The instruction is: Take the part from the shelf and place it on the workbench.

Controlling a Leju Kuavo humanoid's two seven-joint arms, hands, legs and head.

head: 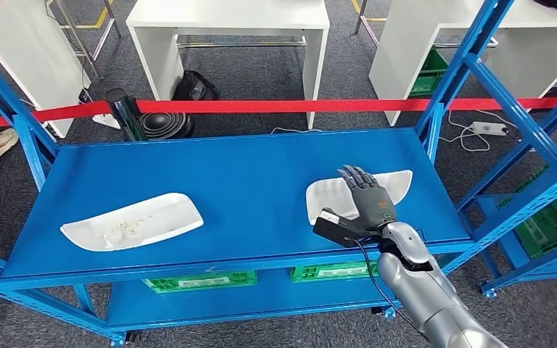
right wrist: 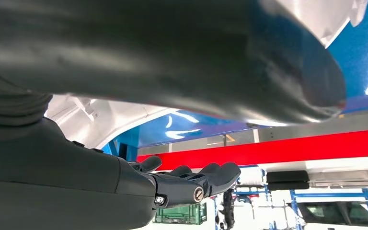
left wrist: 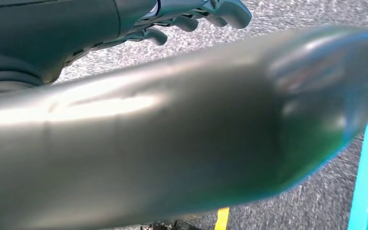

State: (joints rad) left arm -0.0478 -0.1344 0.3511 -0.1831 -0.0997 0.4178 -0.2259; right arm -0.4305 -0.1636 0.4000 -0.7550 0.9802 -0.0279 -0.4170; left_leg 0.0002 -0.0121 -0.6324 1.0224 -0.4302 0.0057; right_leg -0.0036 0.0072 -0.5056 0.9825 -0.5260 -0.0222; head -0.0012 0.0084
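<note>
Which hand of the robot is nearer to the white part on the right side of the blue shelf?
The right. The right hand is stretched over the right white part, fingers extended. The left hand hangs over grey floor beside the shelf frame.

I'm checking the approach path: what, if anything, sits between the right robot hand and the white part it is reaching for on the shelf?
Nothing visible. The right robot hand hangs directly over the near end of the right white part on the blue shelf, fingers extended and apart. The other white part lies far off to the left.
</note>
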